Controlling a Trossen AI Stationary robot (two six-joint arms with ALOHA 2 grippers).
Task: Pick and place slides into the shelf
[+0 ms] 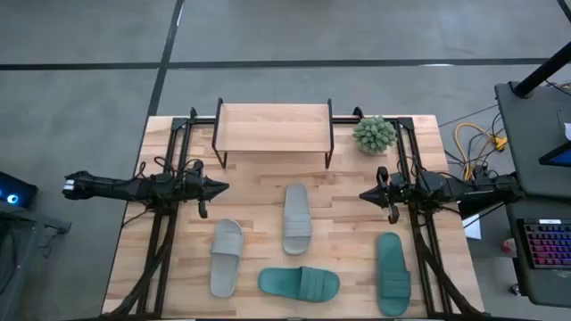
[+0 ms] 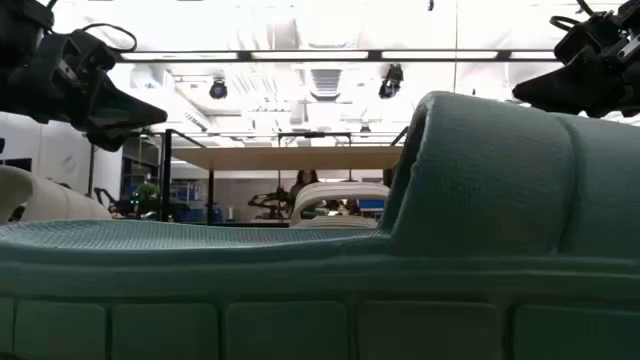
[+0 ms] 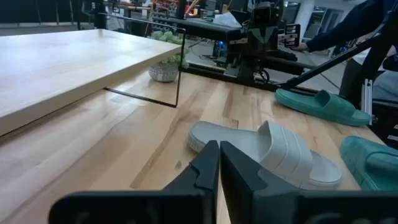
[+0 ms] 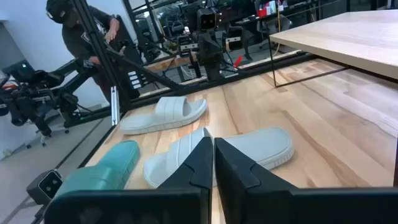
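Four foam slide sandals, two pale grey-white (image 1: 297, 218) and two teal green (image 1: 299, 283), lie in front of the small wooden-topped shelf (image 1: 273, 127). Left gripper (image 1: 218, 186) and right gripper (image 1: 366, 194) hover closed, empty. Descending closed would shove a sandal aside.

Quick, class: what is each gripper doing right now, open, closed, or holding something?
Left gripper: closed, holding nothing, above the table beside the shelf.
Right gripper: closed, holding nothing, above the table.
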